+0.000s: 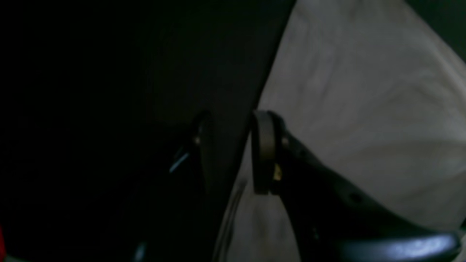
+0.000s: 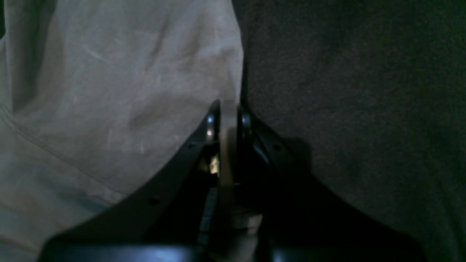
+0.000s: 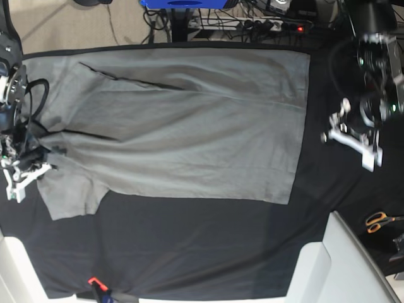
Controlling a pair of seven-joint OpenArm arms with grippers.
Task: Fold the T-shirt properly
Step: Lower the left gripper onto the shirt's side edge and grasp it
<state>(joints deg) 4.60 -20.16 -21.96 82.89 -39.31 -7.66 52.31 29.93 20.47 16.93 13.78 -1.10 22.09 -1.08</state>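
Robot lab: black-clothed table (image 3: 189,246), cables (image 3: 252,19), power strip (image 3: 265,25).

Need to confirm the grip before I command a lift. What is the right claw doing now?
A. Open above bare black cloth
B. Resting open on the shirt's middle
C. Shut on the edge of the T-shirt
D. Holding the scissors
C: in the right wrist view the right claw is closed with a strip of the T-shirt edge pinched between its tips.
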